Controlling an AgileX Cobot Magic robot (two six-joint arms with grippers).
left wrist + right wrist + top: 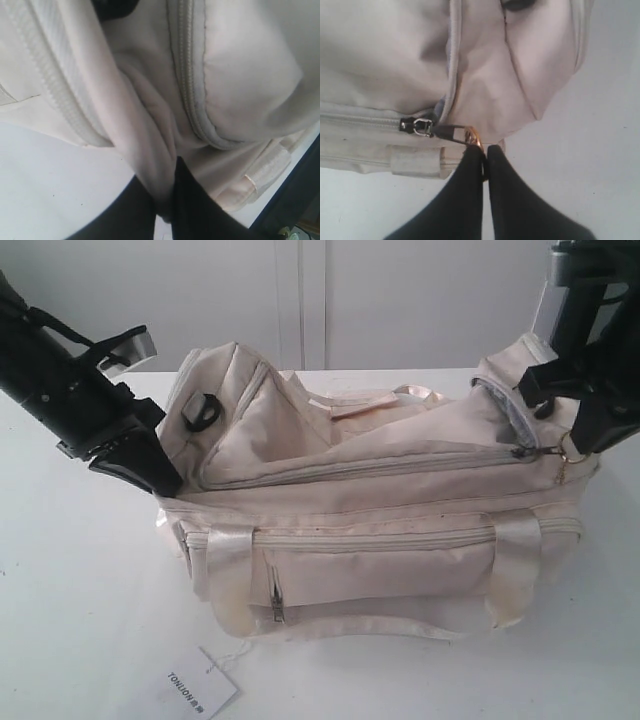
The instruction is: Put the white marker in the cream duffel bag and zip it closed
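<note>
R hand (484, 151): fingers pressed together, pinching the gold ring pull (473, 136) of the top zip. Ring links to the slider (421, 126) just beside the fingertips; zip teeth on the far side of the slider look meshed. In ext. view the R hand (590, 425) sits at the bag's 3 o'clock end, slider (522, 450) close by, top zip (370, 468) running from there toward 9 o'clock, looking shut along the visible stretch.

L hand (159, 175): fingers nipped on a fold of cream fabric, fold squeezed between them. A zip seam curves past just beside the fold. In ext. view the L hand (140, 465) is at the bag's 9 o'clock end, touching the end panel below a black ring (202, 412).

Cream duffel bag (380, 530) lies mid-bench, front zip pocket (360, 540) and shiny webbing handles (232, 575) toward 6 o'clock. White hang tag (200, 687) lies flat on the white bench (70, 620) at approx. 7 o'clock of the bag, just apart from it.

White marker: can't make it out in any view.
</note>
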